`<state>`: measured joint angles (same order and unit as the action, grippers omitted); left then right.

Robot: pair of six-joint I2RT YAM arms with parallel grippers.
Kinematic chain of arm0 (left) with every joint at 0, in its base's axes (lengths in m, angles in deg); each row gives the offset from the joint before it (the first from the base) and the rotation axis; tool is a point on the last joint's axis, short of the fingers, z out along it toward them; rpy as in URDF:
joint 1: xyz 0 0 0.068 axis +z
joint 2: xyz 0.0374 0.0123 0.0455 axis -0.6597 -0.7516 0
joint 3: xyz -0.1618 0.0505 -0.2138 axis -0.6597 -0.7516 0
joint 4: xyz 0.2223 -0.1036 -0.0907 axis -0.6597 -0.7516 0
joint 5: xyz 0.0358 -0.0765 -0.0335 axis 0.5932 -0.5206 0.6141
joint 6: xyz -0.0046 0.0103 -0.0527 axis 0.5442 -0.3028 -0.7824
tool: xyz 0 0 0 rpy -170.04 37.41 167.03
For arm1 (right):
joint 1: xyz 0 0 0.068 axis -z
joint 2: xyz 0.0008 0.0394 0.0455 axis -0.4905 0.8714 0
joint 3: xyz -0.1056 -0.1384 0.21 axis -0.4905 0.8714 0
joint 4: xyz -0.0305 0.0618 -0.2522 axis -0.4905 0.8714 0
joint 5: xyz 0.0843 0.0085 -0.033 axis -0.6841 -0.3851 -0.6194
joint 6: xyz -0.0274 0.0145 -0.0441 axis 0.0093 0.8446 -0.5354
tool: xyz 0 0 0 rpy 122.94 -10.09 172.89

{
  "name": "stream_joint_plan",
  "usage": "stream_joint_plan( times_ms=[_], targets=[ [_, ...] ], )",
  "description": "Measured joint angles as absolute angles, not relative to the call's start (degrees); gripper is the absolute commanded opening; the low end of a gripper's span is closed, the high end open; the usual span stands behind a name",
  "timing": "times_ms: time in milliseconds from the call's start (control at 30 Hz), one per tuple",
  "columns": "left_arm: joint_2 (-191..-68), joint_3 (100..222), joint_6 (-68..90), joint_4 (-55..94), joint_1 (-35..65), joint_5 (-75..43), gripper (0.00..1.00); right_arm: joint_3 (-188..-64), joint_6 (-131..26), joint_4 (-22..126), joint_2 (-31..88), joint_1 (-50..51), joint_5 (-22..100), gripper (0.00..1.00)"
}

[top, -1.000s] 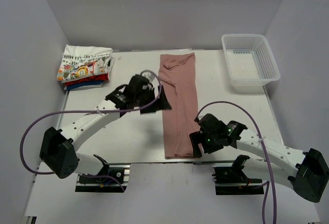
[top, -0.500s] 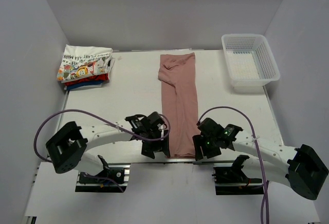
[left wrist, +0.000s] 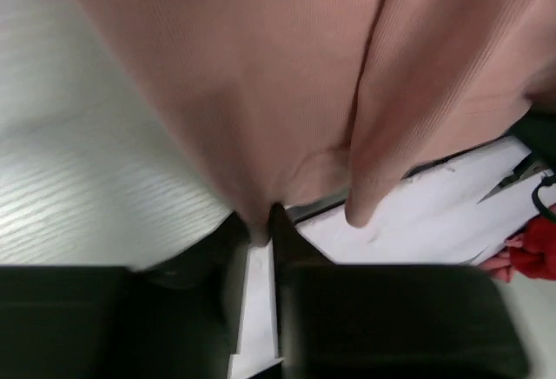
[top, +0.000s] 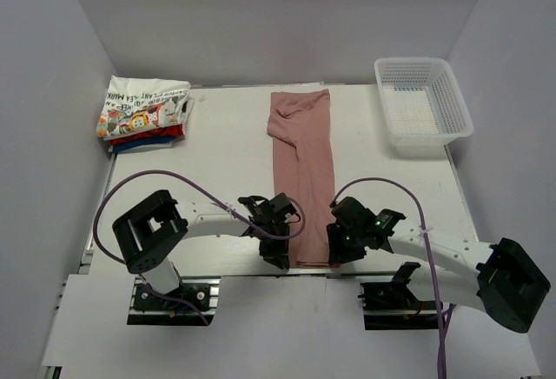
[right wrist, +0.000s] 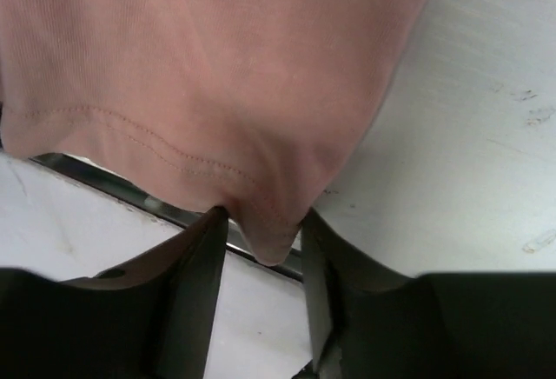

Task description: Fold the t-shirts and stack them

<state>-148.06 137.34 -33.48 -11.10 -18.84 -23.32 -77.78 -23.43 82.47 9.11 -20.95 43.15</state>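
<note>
Left wrist view: pink tee (left wrist: 261,92) corner pinched inside left pincer (left wrist: 259,238).

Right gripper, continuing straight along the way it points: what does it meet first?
The pink tee: its hem corner lies between the parted fingers of the right gripper, likely touching them.

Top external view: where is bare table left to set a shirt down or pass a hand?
Bare white tabletop lies between the stack of folded t-shirts and the long dusty-pink t-shirt, and between that shirt and the white plastic mesh basket, continuing along the right side. Crowded: the near edge, where the left gripper and right gripper meet the shirt's hem corners.
</note>
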Motion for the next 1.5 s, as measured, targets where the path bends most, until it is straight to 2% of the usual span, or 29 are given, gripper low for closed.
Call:
stream_joint_plan(
  times_ms=[33,100,133,167,367,567,867,1033,1267,1500],
  targets=[
    [-148.4,137.6,-33.4,-10.9,-19.1,-23.2,0.15,-77.8,-23.5,82.3,9.4,-20.9,42.9,0.3],
    [-148.8,138.0,-33.4,-10.8,-19.5,-23.1,0.06,-77.7,-23.5,81.8,9.9,-20.8,42.9,0.18],
    [-148.9,138.2,-33.4,-10.9,-19.6,-23.0,0.0,-77.6,-23.7,81.5,10.1,-20.7,42.8,0.07],
    [-149.0,138.5,-33.3,-11.2,-19.8,-22.7,0.0,-77.6,-23.7,81.3,10.3,-20.6,42.6,0.0],
    [-147.9,140.6,-33.4,-14.8,-20.5,-18.3,0.0,-78.6,-23.7,81.8,10.2,-20.6,42.5,0.0],
    [-147.6,150.3,-33.2,-20.9,-19.1,-11.7,0.0,-90.6,-23.8,86.0,11.9,-20.1,50.1,0.0],
    [-151.7,164.3,-31.3,-25.6,-7.1,-4.4,0.0,-110.9,-25.3,84.7,28.9,-13.7,60.0,0.0],
    [-159.0,174.1,-27.6,-26.6,-1.1,-2.1,0.0,-118.9,-26.1,84.3,36.6,-9.1,62.2,0.0],
    [-168.2,185.0,-22.5,-26.1,4.0,-1.9,0.0,-128.8,-28.1,84.2,45.7,-4.0,61.6,0.0],
    [-173.2,190.3,-19.0,-26.5,8.1,-4.5,0.0,-135.1,-29.4,84.3,53.9,-1.2,59.5,0.0]
  ],
)
